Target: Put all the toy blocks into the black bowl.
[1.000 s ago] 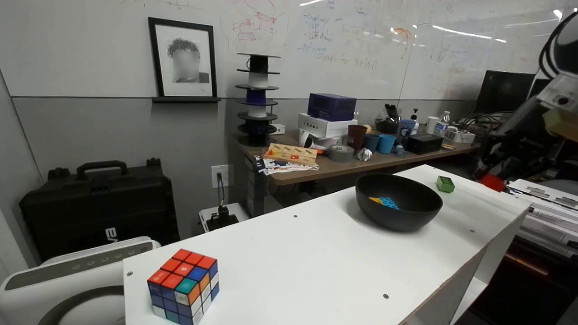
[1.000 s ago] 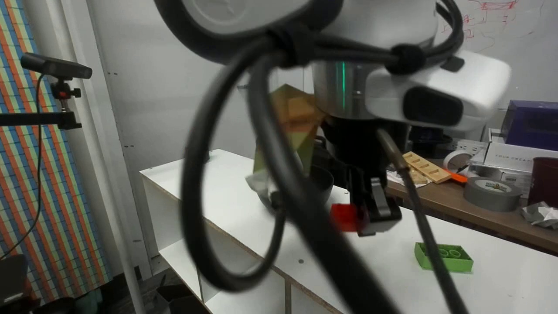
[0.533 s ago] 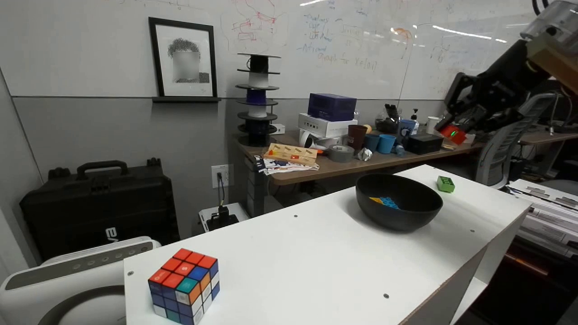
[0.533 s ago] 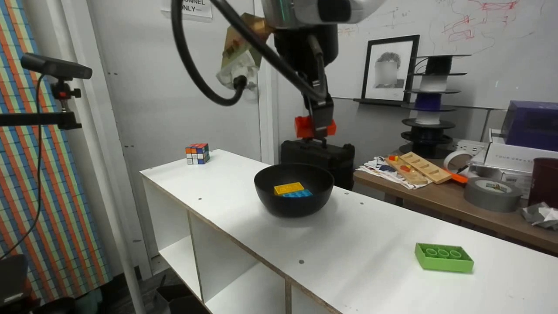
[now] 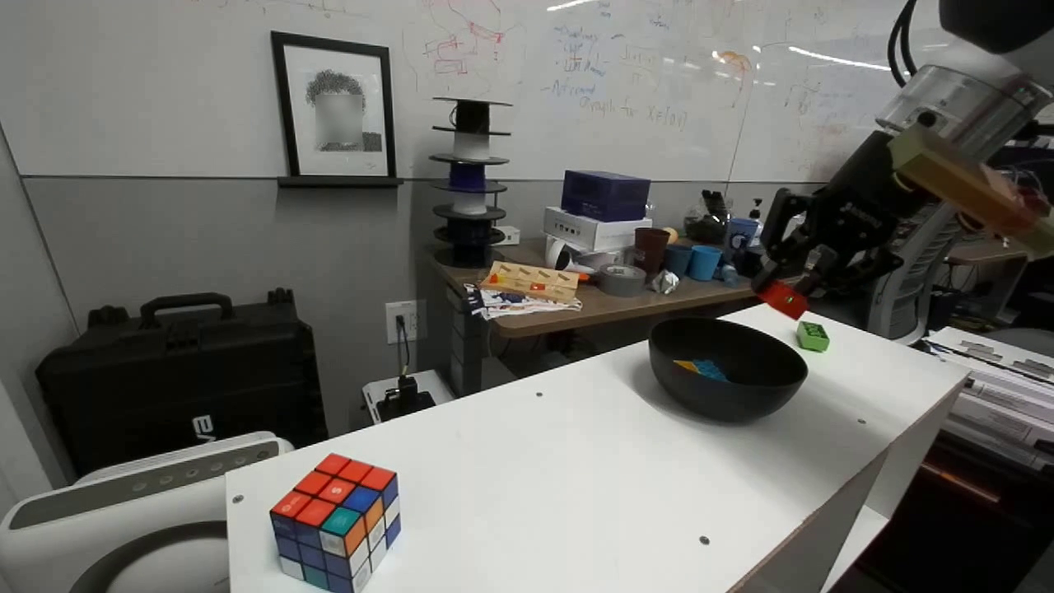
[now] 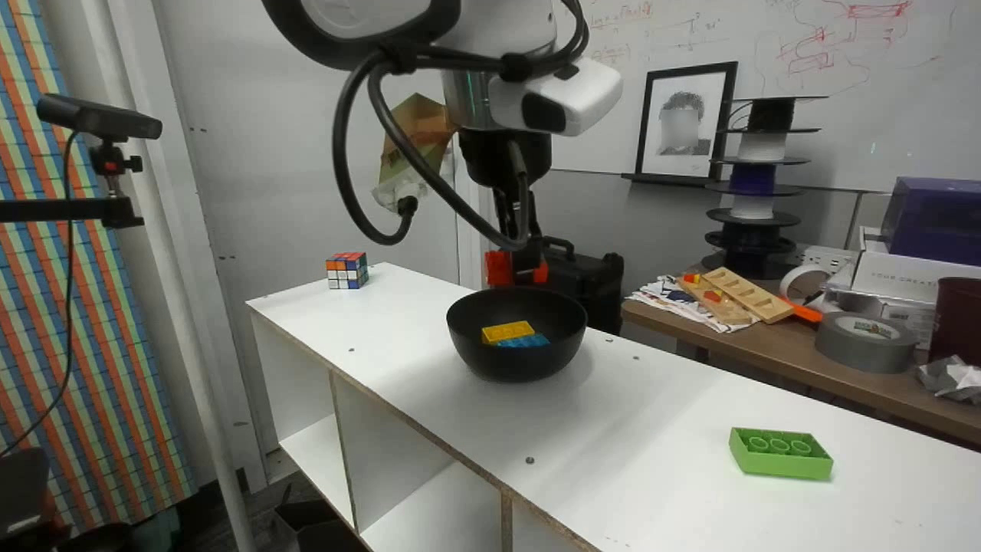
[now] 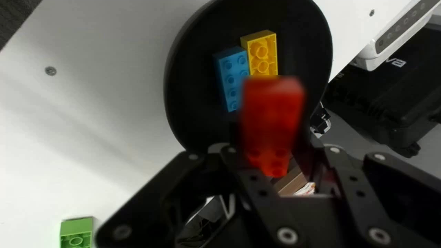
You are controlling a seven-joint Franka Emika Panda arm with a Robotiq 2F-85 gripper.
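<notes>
Jaws: clamped on red brick [image 7: 272, 115], brick filling a narrow gap; angled downward, apparently higher than black bowl [image 5: 729, 403] in both exterior views.
Bowl from jaws: below and left in an exterior view, beyond brick's tip in wrist view; full alignment not clear.
Red brick, long axis: crosswise to jaws' squeeze, up-and-down in wrist view, toward bowl.
Blue brick [image 7: 232, 80], yellow brick [image 7: 263, 59]: inside bowl, side by side.
Green brick [image 6: 780, 464]: on counter [image 6: 651, 452], hollow side up, well apart from bowl.
Rubik's cube [image 6: 347, 271]: far end of counter, off the path.
Bowl edge: in the way; judged snag risk if lowered short.
Next, judged: shift over bowl centre, release low.
Tally: 2 in bowl, 1 held, 1 on counter.
</notes>
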